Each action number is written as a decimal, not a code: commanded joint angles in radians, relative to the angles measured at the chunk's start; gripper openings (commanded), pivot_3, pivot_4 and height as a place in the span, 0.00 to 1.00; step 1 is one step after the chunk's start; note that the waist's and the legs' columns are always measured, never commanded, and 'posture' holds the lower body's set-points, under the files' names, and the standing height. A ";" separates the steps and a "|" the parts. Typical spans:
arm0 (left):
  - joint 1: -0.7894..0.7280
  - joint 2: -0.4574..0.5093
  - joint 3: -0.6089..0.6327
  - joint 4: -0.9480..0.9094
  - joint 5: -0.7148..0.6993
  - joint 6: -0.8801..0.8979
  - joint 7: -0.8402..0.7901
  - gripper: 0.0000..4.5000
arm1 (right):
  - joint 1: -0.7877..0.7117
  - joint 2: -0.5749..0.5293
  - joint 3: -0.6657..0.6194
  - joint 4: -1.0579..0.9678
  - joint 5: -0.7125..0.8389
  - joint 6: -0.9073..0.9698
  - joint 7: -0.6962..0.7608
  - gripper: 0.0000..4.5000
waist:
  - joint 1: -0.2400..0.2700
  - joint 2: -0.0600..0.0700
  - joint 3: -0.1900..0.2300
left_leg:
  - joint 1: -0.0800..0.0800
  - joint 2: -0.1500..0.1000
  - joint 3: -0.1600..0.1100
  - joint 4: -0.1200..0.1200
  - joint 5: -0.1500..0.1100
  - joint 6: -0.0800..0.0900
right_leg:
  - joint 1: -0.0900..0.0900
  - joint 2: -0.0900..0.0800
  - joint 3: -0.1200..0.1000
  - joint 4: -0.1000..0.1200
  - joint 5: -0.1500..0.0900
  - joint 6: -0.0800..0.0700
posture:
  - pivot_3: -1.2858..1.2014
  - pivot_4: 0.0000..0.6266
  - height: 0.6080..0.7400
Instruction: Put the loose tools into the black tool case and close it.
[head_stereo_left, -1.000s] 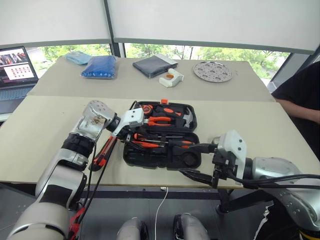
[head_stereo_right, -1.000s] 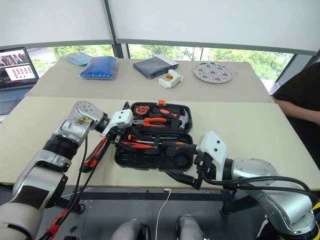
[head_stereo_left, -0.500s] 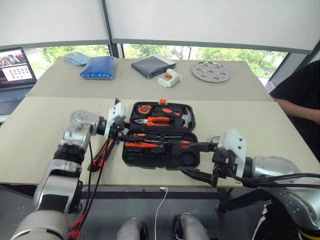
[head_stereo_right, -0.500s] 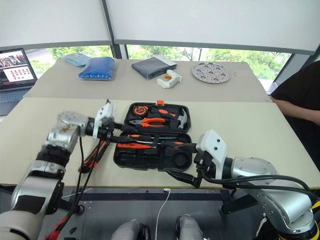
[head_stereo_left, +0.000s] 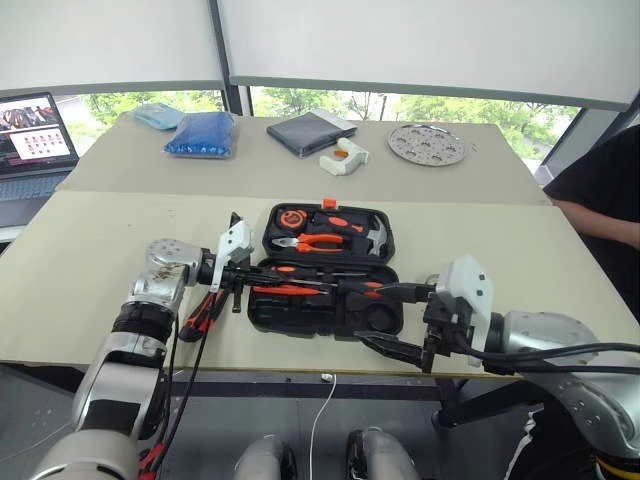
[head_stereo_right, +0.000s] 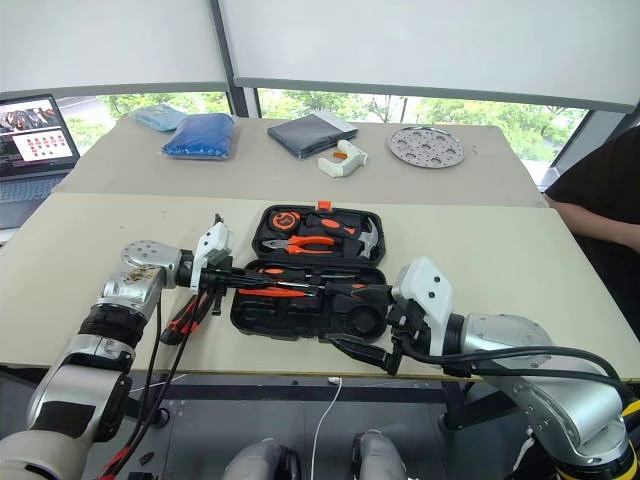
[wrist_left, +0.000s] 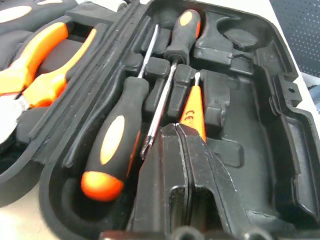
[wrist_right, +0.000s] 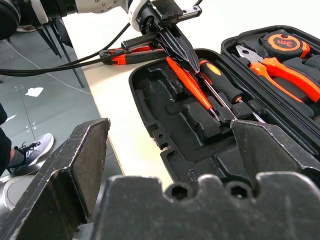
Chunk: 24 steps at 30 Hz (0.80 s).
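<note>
The black tool case (head_stereo_left: 325, 326) lies open on the table. Its far half holds orange pliers, a hammer and a tape measure. In the near half lie two black-and-orange screwdrivers (wrist_left: 116, 150) (wrist_left: 182, 29) and a slim red screwdriver (wrist_left: 193, 112). My left gripper (wrist_left: 172, 131) is shut, reaching in over the case's left end with its tip at the red screwdriver's (wrist_right: 192, 87) handle end. An orange-black utility knife (head_stereo_left: 203, 311) lies on the table just left of the case, under my left wrist. At the case's front right corner my right gripper (head_stereo_left: 395, 321) hangs open and empty.
On the far table are a laptop (head_stereo_left: 30, 135), a blue bag (head_stereo_left: 200, 133), a dark grey pouch (head_stereo_left: 305, 130), a white-orange object (head_stereo_left: 343, 155) and a round perforated disc (head_stereo_left: 426, 143). A person in black (head_stereo_left: 600, 190) sits at the right edge. Cables hang from my left arm.
My left gripper went from open to shut. Its arm sank and turned so the fingers lie low over the case's left end. The right arm stayed still.
</note>
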 joint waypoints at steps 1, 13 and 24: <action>0.002 -0.011 -0.005 -0.040 -0.002 -0.012 0.006 0.01 | -0.009 -0.002 -0.019 -0.013 0.017 -0.007 -0.005 1.00 | 0.001 0.000 0.000 | 0.000 0.000 0.000 0.000 0.000 0.000 | 0.000 0.000 0.000 0.000 0.000 0.000 | 0.52 0.24 0.84; -0.004 -0.044 -0.030 -0.004 0.030 -0.059 0.045 0.01 | -0.008 0.002 -0.015 0.000 0.012 -0.009 -0.012 1.00 | 0.000 0.000 0.000 | 0.001 0.000 0.000 0.000 0.000 0.000 | 0.001 0.000 0.000 0.000 0.000 0.000 | 0.52 0.24 0.84; -0.072 0.045 0.018 -0.045 -0.007 -0.008 -0.003 0.01 | 0.006 -0.003 -0.014 0.010 0.005 -0.021 0.002 1.00 | 0.000 0.000 0.000 | 0.002 0.001 -0.001 0.000 0.000 0.000 | 0.003 0.001 -0.001 -0.002 0.000 0.000 | 0.52 0.24 0.84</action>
